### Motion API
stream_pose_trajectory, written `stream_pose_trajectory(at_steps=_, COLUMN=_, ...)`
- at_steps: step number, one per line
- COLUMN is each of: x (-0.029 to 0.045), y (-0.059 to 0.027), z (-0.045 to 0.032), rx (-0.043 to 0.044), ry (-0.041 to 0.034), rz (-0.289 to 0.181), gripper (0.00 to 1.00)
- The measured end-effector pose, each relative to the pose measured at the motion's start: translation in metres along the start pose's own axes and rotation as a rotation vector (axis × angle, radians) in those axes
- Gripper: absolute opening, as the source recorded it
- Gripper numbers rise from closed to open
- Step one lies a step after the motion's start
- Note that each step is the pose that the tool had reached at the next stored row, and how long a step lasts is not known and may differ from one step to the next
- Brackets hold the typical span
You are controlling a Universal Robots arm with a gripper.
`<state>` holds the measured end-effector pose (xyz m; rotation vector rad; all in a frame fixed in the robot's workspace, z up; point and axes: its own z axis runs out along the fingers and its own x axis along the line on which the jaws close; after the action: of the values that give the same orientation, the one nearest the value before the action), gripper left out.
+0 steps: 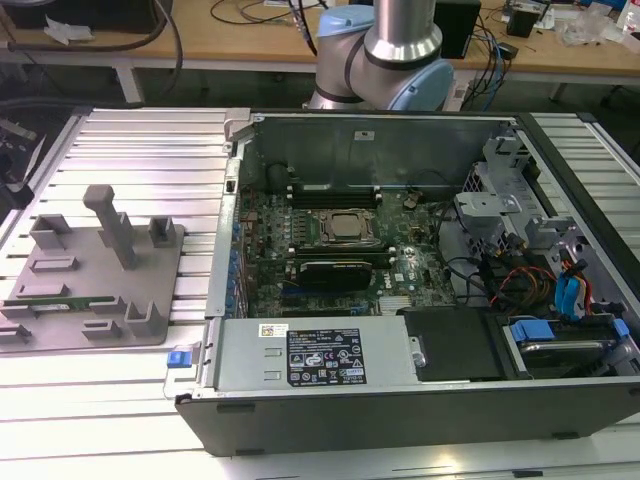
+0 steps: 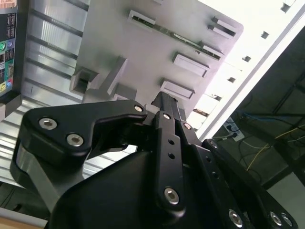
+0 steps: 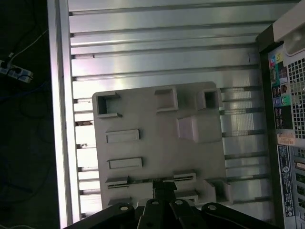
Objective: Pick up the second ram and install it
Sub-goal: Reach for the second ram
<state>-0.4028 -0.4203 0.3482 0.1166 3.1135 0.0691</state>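
**Risks.** I am ranking these from the largest item down.

- The computer case [image 1: 400,425] is lying open at 3 o'clock from the grey fixture plate [image 1: 155,280] in the exterior view. Any carry between them is crossing the case wall, so I am judging that a low path is risking a strike there.
- The memory slots [image 1: 330,190] are sitting just beside the processor socket [image 1: 347,228], at its 12 o'clock. A tilted or offset push is risking a half-seated stick.
- The gripper [image 3: 164,183] is hanging above the plate. I can tell that it is clenched.
- The second ram [image 1: 50,298] is not in its grasp. It is resting between holder blocks near the plate's 8 o'clock corner. An off-centre grip on so thin a board is risking a jam against those blocks.

**Surface and room.**

- The slotted aluminium table [image 1: 150,140] is carrying both plate and case. Its ribs are throwing back strong glare.
- A wooden workbench [image 1: 250,40] is standing at 12 o'clock behind the arm [image 1: 385,60].
- Loose cables [image 1: 490,60] are trailing off the workbench.
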Motion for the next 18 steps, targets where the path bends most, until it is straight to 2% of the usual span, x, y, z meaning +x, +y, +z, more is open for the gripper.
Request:
stream_pose_trajectory(at_steps=2, x=0.0017, y=-0.0026, z=0.0044, rx=0.0002, ry=0.0003, rz=0.000, gripper=0.08)
stream_pose_trajectory(at_steps=7, x=0.0049, y=-0.0051, z=0.0090, rx=0.0001, ry=0.0001, rz=0.000, gripper=0.08)
stream_pose_trajectory(at_steps=18, x=0.0071, y=-0.0142, z=0.0240, rx=0.0003, ry=0.0004, rz=0.000, gripper=0.08)
